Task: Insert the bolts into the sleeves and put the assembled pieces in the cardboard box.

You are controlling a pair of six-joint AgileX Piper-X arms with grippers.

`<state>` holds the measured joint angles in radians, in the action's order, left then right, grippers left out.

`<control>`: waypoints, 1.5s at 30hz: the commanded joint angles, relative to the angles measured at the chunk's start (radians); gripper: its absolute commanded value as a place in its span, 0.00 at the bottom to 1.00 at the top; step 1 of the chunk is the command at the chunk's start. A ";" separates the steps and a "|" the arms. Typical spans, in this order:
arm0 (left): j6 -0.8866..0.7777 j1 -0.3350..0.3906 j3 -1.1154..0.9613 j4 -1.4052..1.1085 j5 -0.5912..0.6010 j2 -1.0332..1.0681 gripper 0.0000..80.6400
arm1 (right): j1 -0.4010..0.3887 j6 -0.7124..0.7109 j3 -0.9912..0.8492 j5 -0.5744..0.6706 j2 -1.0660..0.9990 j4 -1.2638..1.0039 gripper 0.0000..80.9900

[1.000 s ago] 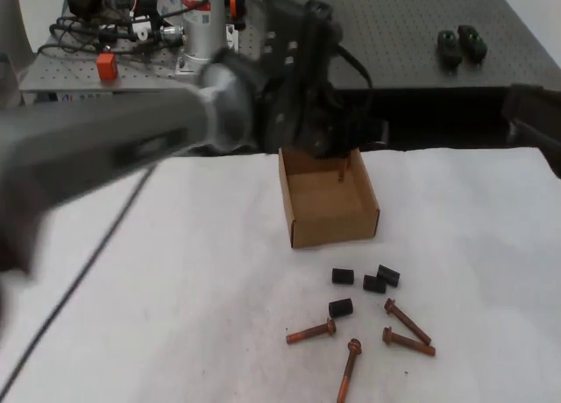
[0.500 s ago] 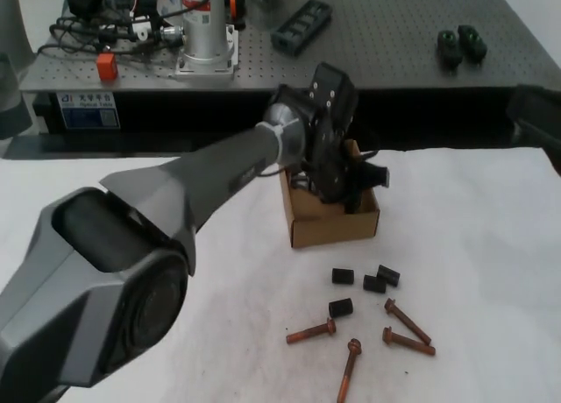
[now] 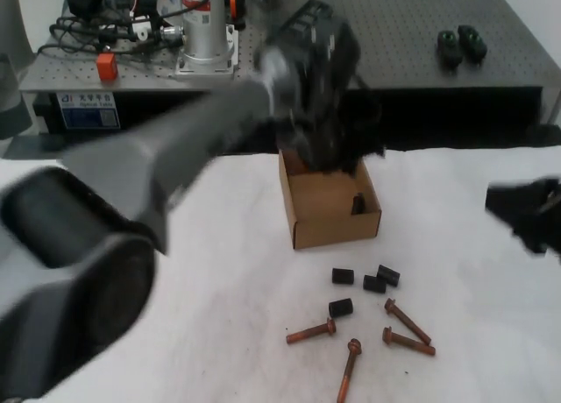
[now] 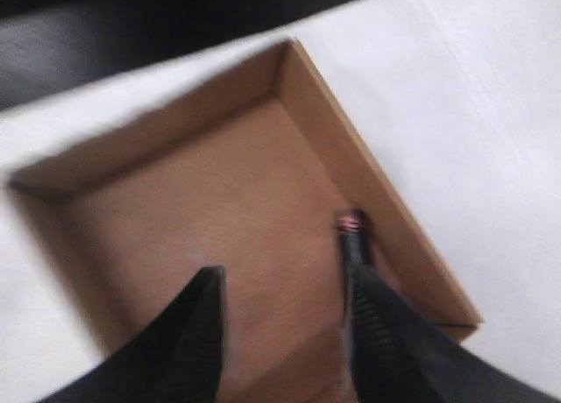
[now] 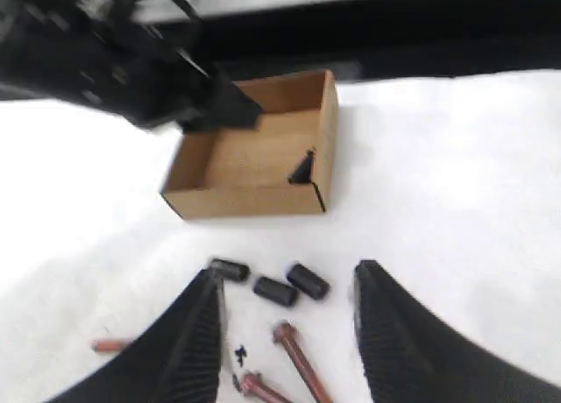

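1 assembled piece (image 4: 353,236) is lying in the cardboard box (image 3: 337,229), and both pincers are being held open.

The left pincer (image 4: 280,289) is being held just above the cardboard box, with its fingers kept wide apart and nothing gripped between them. The assembled piece is leaning against the inside of the box wall on the robot's right side, close to the near corner. The right pincer (image 5: 285,285) is also being kept wide and empty, over the white table (image 3: 228,333), well apart from the box on its right. 4 sleeves (image 3: 374,284) are lying loose on the table on the near side of the box. 4 bolts (image 3: 310,333) are lying just beside them, nearer to the robot.
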<state>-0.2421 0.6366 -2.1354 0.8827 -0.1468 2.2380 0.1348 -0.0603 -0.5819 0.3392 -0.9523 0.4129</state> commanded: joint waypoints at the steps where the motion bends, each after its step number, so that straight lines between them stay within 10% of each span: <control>1: 0.045 -0.007 0.008 0.048 -0.168 -0.075 0.39 | -0.011 -0.089 -0.051 -0.035 -0.023 0.049 0.42; 13: -0.004 -0.085 0.511 0.006 -0.299 -0.497 0.12 | -0.235 -0.215 -0.348 -0.179 -0.583 0.295 0.42; 21: 0.086 -0.088 0.898 -0.095 -0.284 -0.757 0.12 | -0.336 -0.282 -0.442 -0.399 -0.793 0.347 0.42; 29: 0.164 -0.088 1.007 -0.093 -0.054 -0.837 0.12 | -0.336 -0.284 -0.443 -0.406 -0.839 0.342 0.40; 36: 0.315 -0.088 1.010 -0.093 0.209 -0.837 0.12 | -0.336 -0.284 -0.443 -0.418 -0.844 0.317 0.01; 45: 0.432 -0.077 1.010 -0.141 0.468 -0.837 0.12 | -0.250 -0.190 -0.423 -0.267 -0.683 0.307 0.00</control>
<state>0.1220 0.5492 -1.1239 0.7856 0.1648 1.4125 -0.1096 -0.2571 -0.9885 0.0517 -1.6409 0.7265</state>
